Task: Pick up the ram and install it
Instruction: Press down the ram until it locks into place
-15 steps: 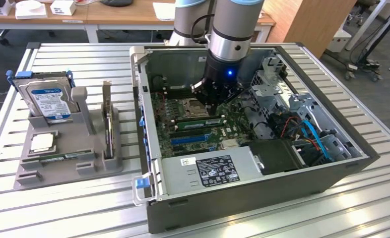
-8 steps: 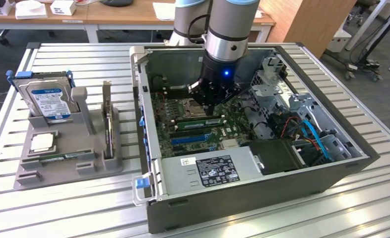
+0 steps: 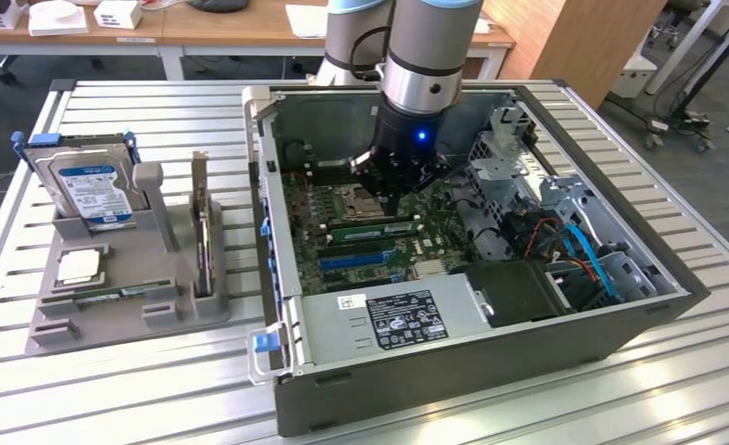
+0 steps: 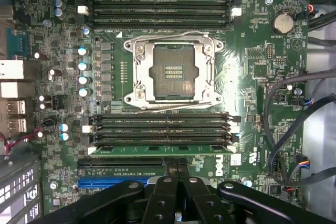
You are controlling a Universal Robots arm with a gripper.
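One gripper [image 3: 393, 193] hangs inside the open case [image 3: 612, 334], fingers [image 4: 167, 203] pressed together and holding nothing. Just past the fingertips the ram [image 4: 160, 149] sits edge-up in a slot on the motherboard [image 4: 257, 66], in the bank of slots between the fingers and the CPU socket [image 4: 173, 69]. Well away from the fingers, outside the case, a grey holder [image 3: 130, 297] carries a hard drive [image 3: 93, 190].

The arm's tool [image 3: 396, 190] hangs inside the open computer case [image 3: 464, 362], just above the ram [image 3: 371, 228] seated on the motherboard. A hard drive [image 3: 90, 190] stands in a grey holder [image 3: 130, 297] on the desk [image 3: 117, 389].
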